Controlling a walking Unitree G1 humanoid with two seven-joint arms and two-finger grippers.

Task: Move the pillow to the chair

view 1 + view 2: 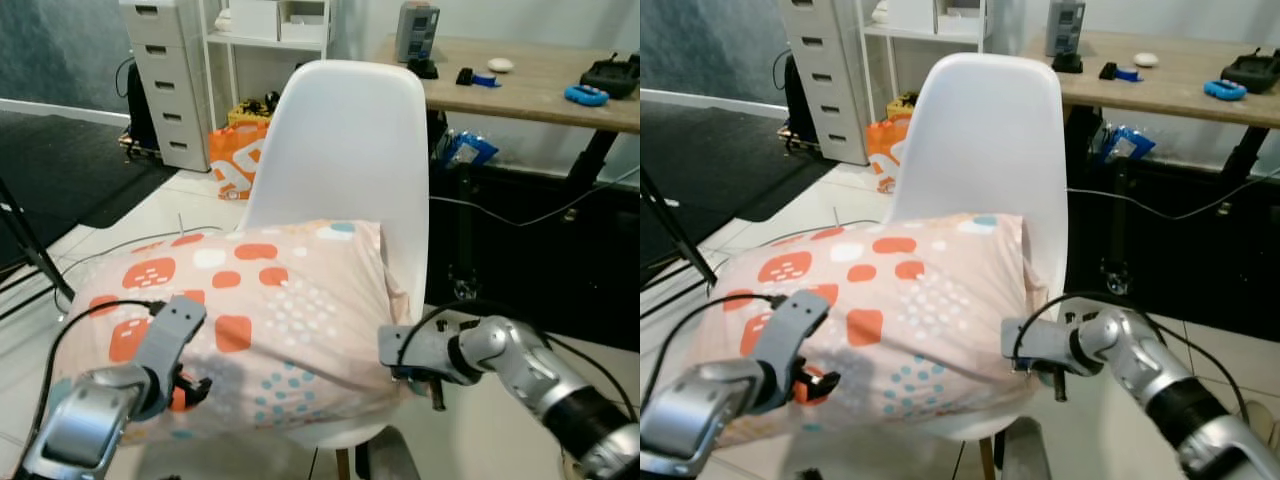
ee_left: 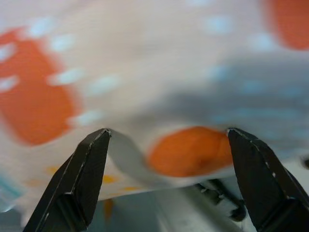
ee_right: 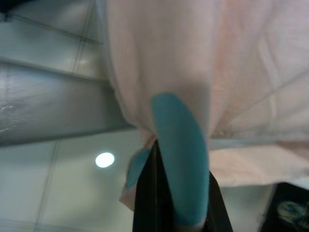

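The pink pillow [image 1: 260,310], printed with orange and teal patches, lies across the seat of the white chair [image 1: 345,150] and hangs well off the seat's left side. My left gripper [image 2: 169,133] is open at the pillow's front left edge, with the fabric beyond the tips of its spread fingers [image 2: 82,179]. At the pillow's right front corner, beside the seat edge, my right gripper [image 3: 178,164] is shut on a fold of the pillow. Both silver arms reach in from the bottom of the eye views, the left gripper [image 1: 190,385] low on the left and the right gripper [image 1: 405,372] on the right.
A wooden desk [image 1: 530,85] with small devices stands behind the chair at the right, cables hanging below it. White drawers [image 1: 165,70] and an orange bag [image 1: 238,158] stand at the back left. A black tripod leg [image 1: 30,245] and floor cables cross the left side.
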